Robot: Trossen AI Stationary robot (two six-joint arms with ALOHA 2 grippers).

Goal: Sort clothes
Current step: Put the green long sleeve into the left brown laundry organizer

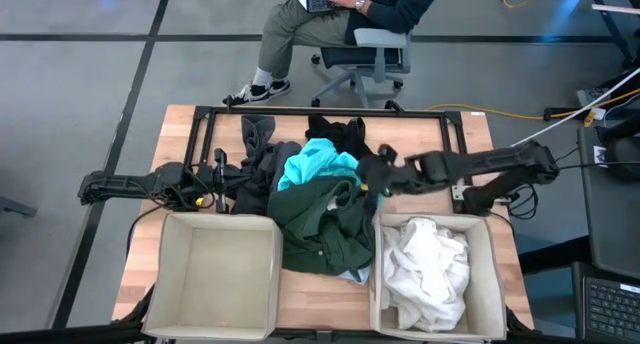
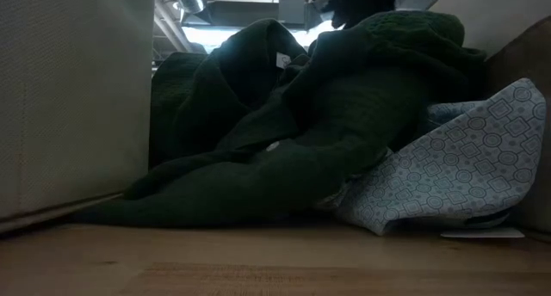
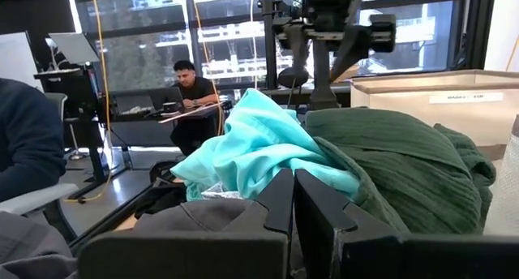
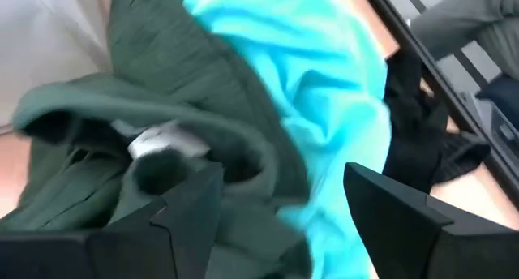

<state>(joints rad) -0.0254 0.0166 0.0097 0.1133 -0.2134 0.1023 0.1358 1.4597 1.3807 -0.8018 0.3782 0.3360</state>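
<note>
My right gripper (image 1: 372,176) hangs over the heap in the middle of the table, fingers spread wide with nothing between them, poised above the seam where the turquoise garment (image 1: 315,162) meets the dark green garment (image 1: 322,222); I judge it is placed there to come down on one piece alone, though the two lie folded into each other and a careless pinch could lift both; my left gripper (image 3: 293,199) waits well above the table at the left edge of the heap, its fingers drawn almost together and empty, just beside the dark grey garment (image 1: 256,154); the black garment (image 1: 338,134) lies at the far side; white clothes (image 1: 428,268) already fill the right bin (image 1: 492,274), while the left bin (image 1: 162,274) holds nothing I can see; a pale patterned cloth (image 2: 465,171) is pinned under the green one against the right bin, so it must wait its turn; most of the sorting is still to do.
</note>
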